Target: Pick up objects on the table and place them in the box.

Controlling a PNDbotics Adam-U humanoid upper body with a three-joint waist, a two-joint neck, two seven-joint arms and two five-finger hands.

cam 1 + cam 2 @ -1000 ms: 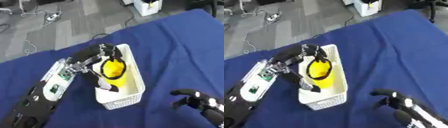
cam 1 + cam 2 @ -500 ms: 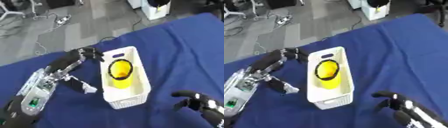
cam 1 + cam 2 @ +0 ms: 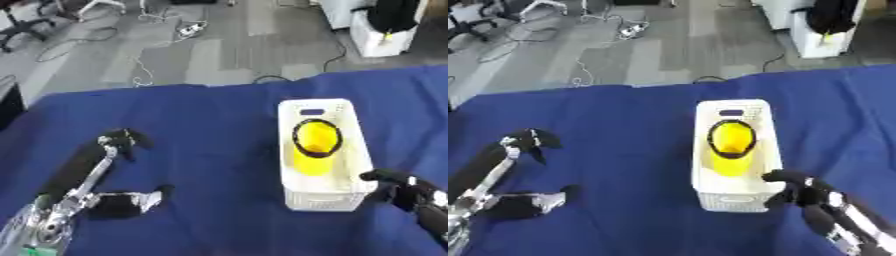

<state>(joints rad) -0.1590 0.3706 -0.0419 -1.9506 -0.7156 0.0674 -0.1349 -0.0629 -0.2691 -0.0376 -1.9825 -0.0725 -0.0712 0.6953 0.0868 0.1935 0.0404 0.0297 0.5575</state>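
A yellow cup [image 3: 316, 145] with a dark rim lies in the white box [image 3: 325, 194] on the blue tabletop [image 3: 210, 120]. Left hand [image 3: 122, 139], fingers open and empty, hangs well apart; right hand [image 3: 796, 186], curled, sits beside the box's near corner. Best retreat without nudging the box

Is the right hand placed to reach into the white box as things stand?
Probably yes: the right hand sits beside the white box's near corner, and the box is open-topped, holding only a yellow object.
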